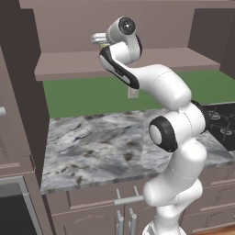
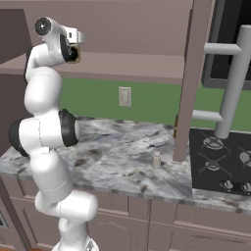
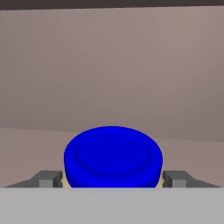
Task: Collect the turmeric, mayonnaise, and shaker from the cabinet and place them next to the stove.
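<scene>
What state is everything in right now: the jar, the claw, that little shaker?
Mayonnaise: upright, capped, in the cabinet.
Gripper: jaws either side of the mayonnaise; whether they grip it, cannot tell.
Shaker: upright on the counter, beside the stove.

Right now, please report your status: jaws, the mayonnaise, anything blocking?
Jaws either side of the mayonnaise, grip not confirmed. Jar on the cabinet shelf, blue lid up. Shaker already on the counter beside the stove. Nothing blocking.
</scene>
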Available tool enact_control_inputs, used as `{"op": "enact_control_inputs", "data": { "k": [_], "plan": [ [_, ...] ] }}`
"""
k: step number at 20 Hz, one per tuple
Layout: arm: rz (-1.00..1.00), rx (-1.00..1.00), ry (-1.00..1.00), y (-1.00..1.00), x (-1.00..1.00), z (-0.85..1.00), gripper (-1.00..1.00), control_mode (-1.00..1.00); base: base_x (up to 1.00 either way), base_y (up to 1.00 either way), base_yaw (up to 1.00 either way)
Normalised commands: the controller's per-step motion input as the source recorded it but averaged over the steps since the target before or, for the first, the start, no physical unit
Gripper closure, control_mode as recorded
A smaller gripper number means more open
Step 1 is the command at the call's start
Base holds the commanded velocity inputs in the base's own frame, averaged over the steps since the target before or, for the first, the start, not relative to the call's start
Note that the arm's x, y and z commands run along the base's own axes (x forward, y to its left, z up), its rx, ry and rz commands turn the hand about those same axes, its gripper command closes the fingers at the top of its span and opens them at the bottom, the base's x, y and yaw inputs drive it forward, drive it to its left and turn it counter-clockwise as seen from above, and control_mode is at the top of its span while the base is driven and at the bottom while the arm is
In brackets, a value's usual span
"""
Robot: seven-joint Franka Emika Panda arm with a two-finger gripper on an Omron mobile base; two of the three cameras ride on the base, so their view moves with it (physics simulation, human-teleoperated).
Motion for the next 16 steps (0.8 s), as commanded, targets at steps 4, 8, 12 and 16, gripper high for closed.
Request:
{"op": "enact_control_inputs", "data": {
  "k": [4, 8, 12, 16],
  "plan": [
    [0.0, 0.0, 0.0, 0.03, 0.0, -0.02, 1.0, -1.0, 0.0, 0.0, 0.0],
    [0.0, 0.0, 0.0, 0.02, 0.0, 0.0, 1.0, -1.0, 0.0, 0.0, 0.0],
    [0.0, 0.0, 0.0, 0.0, 0.0, 0.0, 1.0, -1.0, 0.0, 0.0, 0.0],
    [0.0, 0.0, 0.0, 0.0, -0.01, -0.03, 1.0, -1.0, 0.0, 0.0, 0.0]
  ]
}}
